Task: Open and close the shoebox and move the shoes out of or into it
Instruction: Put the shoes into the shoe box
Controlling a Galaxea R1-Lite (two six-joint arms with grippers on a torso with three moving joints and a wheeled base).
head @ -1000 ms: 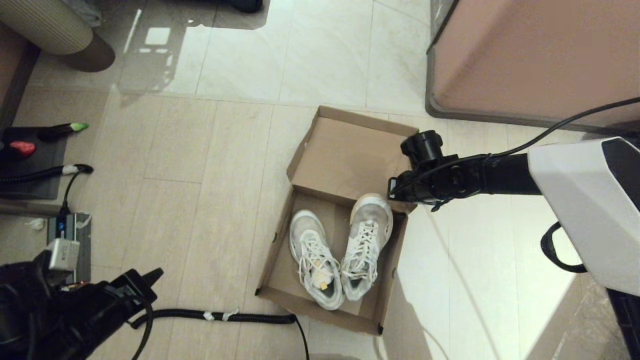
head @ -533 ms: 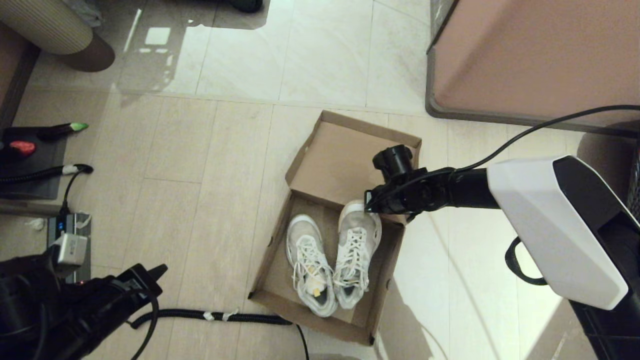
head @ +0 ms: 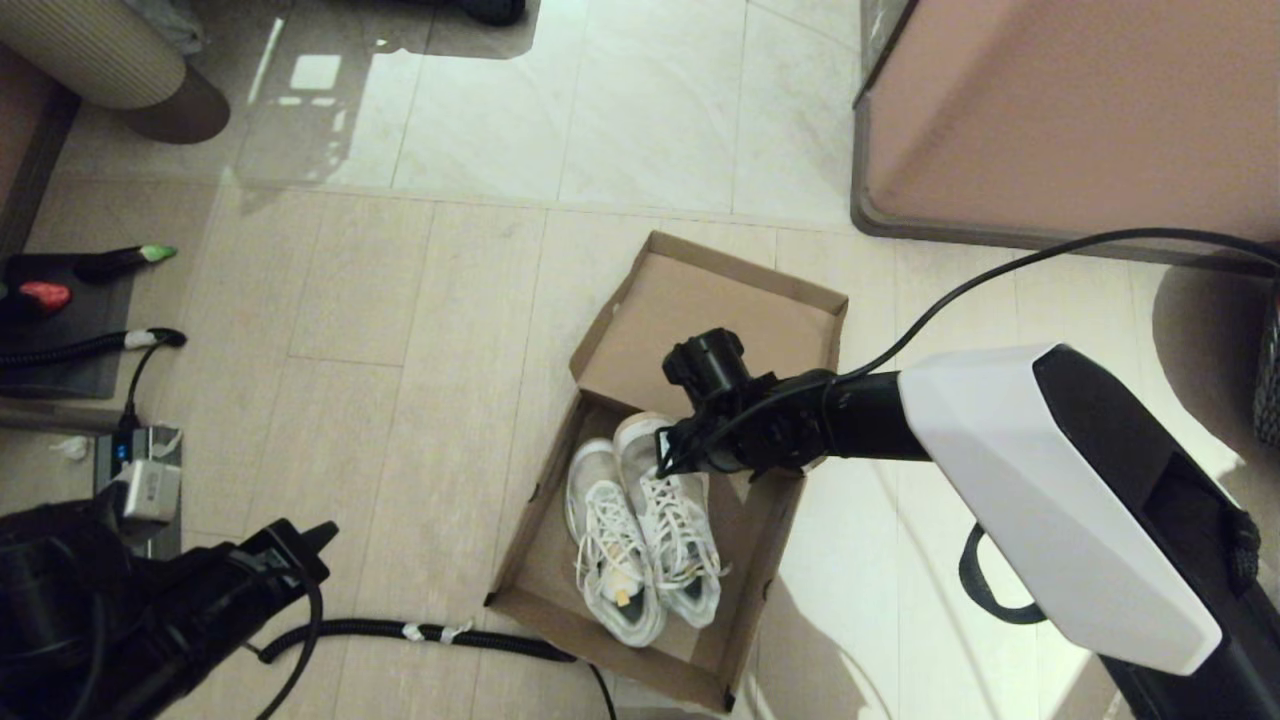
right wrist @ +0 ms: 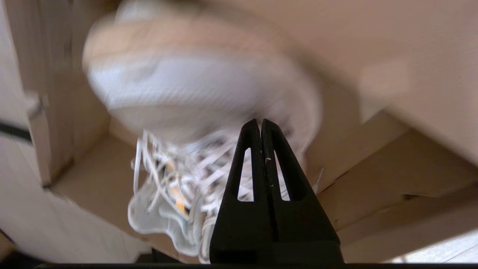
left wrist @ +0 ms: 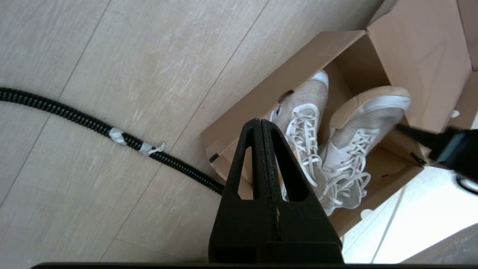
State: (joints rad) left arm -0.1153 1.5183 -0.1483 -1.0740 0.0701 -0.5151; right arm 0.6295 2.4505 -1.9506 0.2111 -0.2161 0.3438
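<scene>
The brown cardboard shoebox (head: pixel 748 560) lies open on the floor, its lid (head: pixel 700 310) folded back away from me. Both white lace-up shoes lie inside, toes toward the lid, the left shoe (head: pixel 600 545) and the right shoe (head: pixel 672 510) pressed side by side. My right gripper (head: pixel 664 466) is shut with its tips against the right shoe's toe; in the right wrist view the shut gripper (right wrist: pixel 260 121) sits against the blurred toe (right wrist: pixel 194 89). My left gripper (head: pixel 318 536) hangs shut at the lower left, short of the box; its wrist view shows the gripper (left wrist: pixel 260 121) before the shoes (left wrist: pixel 304 123).
A large pinkish-brown cabinet (head: pixel 1070 110) stands at the back right of the box. A black corrugated cable (head: pixel 450 632) runs along the floor to the box's near corner. A power adapter (head: pixel 145 485) and a dark mat (head: pixel 60 330) lie at the left.
My right arm has swept left across the box, pushing the right shoe against the left one. The box has slid and turned a little leftward. The left arm has barely shifted.
</scene>
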